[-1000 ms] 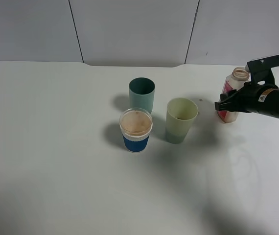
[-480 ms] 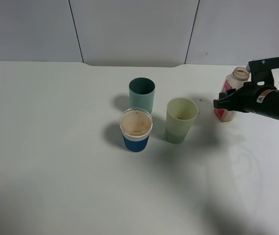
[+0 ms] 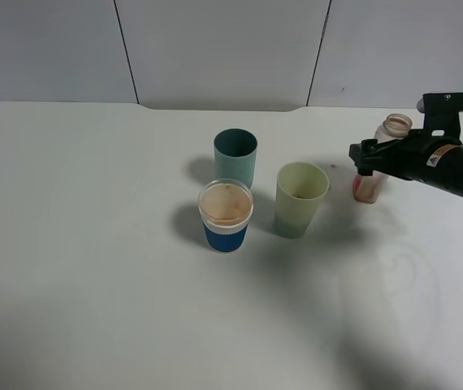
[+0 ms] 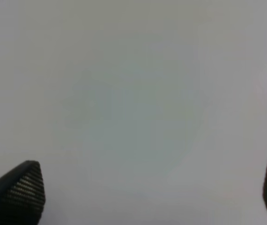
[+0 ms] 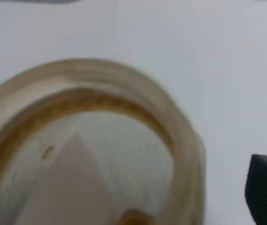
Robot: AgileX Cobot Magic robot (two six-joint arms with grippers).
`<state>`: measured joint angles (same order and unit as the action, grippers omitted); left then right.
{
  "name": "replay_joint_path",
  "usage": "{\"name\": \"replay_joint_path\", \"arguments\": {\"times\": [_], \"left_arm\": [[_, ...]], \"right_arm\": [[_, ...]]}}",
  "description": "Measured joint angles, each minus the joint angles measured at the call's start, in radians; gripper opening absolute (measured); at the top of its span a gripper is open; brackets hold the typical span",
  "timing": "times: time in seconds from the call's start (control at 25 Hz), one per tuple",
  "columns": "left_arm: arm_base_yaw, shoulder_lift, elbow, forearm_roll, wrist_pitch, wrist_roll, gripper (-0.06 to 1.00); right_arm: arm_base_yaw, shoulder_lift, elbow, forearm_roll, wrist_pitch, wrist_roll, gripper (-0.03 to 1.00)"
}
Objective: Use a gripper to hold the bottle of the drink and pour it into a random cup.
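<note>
Robot lab: bare white table [image 3: 93, 244], plain panelled wall [image 3: 215, 49].

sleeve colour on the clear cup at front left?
Blue: the sleeve wraps the lower part of the clear cup. Shows best in the exterior high view.

The table [image 3: 93, 244] is white. At three o'clock, the black gripper [image 3: 360, 158] has a small yellow sticker. The bottle [image 3: 371, 177] is see-through with a red bottom and a tan rim. One cup [image 3: 300, 199] is pale yellow-green. The teal cup [image 3: 235, 156] is dark. The blue cup [image 3: 225, 215] has a white band.
</note>
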<state>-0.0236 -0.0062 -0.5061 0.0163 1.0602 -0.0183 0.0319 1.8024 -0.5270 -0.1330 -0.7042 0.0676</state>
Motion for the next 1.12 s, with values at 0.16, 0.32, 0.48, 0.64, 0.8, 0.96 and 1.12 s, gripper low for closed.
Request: {"name": "replay_joint_path", "arguments": {"times": [0.16,0.32,0.48,0.64,0.8,0.96,1.12], "left_arm": [[0.000,0.000,0.000,0.000,0.000,0.000,0.93],[0.000,0.000,0.000,0.000,0.000,0.000,0.93],[0.000,0.000,0.000,0.000,0.000,0.000,0.93],[0.000,0.000,0.000,0.000,0.000,0.000,0.93],[0.000,0.000,0.000,0.000,0.000,0.000,0.93],[0.000,0.000,0.000,0.000,0.000,0.000,0.93],[0.000,0.000,0.000,0.000,0.000,0.000,0.93]], "right_arm": [[0.000,0.000,0.002,0.002,-0.002,0.001,0.91],[0.000,0.000,0.002,0.002,-0.004,0.001,0.91],[0.000,-0.033,0.003,0.002,0.037,0.001,0.91],[0.000,-0.144,0.005,0.002,0.096,0.001,0.91],[0.000,-0.282,0.000,0.002,0.195,0.001,0.91],[0.000,-0.409,-0.053,0.002,0.382,0.001,0.91],[0.000,-0.521,-0.154,0.001,0.609,0.001,0.91]]}}
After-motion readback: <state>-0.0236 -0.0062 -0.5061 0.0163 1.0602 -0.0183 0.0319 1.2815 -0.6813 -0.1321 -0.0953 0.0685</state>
